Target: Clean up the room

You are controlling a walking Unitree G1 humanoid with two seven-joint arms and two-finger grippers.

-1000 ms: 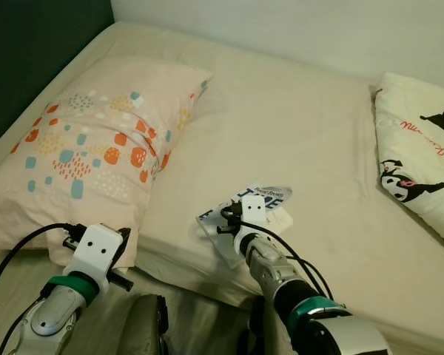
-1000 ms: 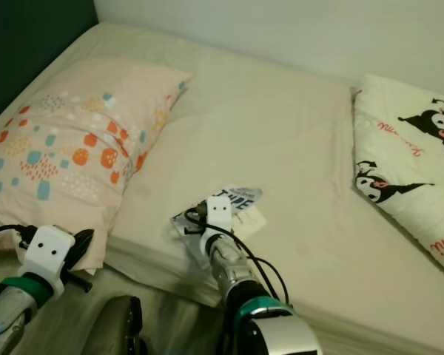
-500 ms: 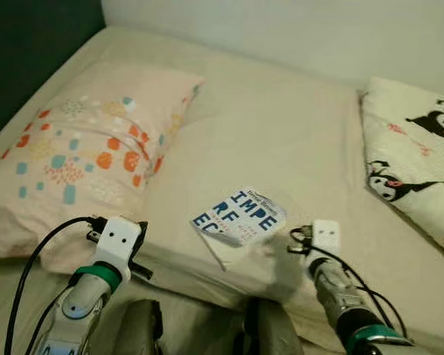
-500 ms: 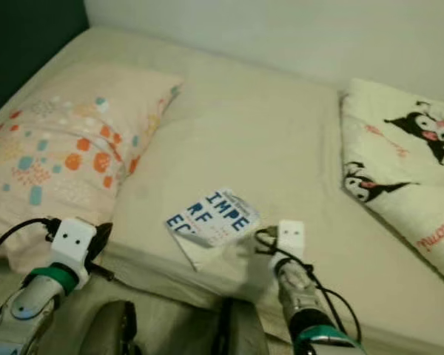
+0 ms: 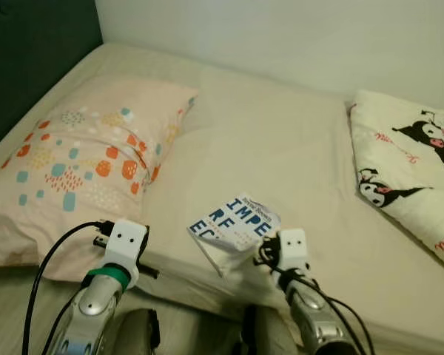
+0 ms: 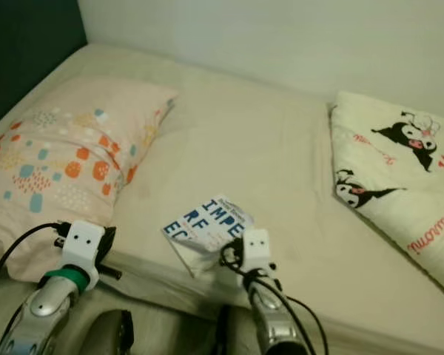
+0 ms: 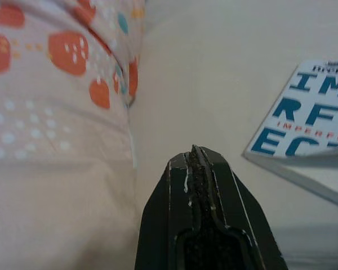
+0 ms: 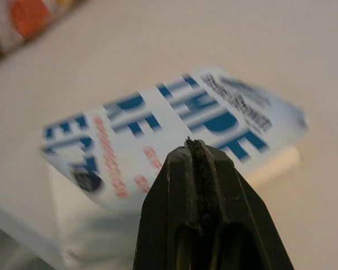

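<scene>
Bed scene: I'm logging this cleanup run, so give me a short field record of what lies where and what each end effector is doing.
surface: bed with a beige sheet
book: white book with blue letters, lying near the front edge of the bed
pillow: dotted pillow, on the robot's left
blanket: cartoon-print blanket, on the robot's right
left end effector: shut, empty, beside the pillow's edge
right end effector: shut, empty, pointed at the book
</scene>
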